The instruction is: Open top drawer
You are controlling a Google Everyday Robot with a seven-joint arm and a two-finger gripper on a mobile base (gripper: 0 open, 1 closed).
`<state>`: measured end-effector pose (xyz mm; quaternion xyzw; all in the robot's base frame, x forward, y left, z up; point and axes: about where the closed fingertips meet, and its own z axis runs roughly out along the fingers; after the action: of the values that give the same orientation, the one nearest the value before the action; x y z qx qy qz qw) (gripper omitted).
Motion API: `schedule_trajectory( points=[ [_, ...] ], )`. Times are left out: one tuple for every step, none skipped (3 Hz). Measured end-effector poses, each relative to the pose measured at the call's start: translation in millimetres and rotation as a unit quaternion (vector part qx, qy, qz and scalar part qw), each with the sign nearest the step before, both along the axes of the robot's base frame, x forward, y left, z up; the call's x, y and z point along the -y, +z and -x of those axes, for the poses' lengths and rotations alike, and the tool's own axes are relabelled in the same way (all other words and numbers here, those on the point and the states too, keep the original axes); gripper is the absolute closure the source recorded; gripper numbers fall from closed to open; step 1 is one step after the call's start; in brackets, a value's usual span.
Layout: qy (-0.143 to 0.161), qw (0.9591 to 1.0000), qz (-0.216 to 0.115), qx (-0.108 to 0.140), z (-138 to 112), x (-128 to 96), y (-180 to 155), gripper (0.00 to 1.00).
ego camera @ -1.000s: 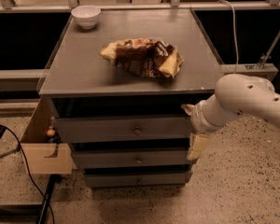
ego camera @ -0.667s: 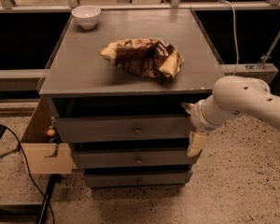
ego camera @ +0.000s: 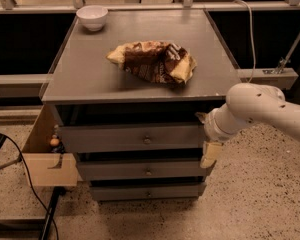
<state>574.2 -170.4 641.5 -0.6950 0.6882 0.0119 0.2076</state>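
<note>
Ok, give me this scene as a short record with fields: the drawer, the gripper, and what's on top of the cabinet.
top drawer: looks shut
knob: mid-front, nothing touching it
gripper: at the right end of the top drawer's front, well right of the knob
arm: reaches in from the right
cabinet top: chip bag near the middle, white bowl at the back left corner
lower drawers: two, both look shut
</note>
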Motion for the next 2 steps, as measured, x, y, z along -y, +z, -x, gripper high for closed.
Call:
schedule_trajectory(
  points=[
    [-0.004,0.9999,0.0,-0.016,-1.4,1.4,-7.9,0.0],
    [-0.005,0.9991,0.001,-0.041,-0.8,0.8,-13.1,0.0]
  ],
)
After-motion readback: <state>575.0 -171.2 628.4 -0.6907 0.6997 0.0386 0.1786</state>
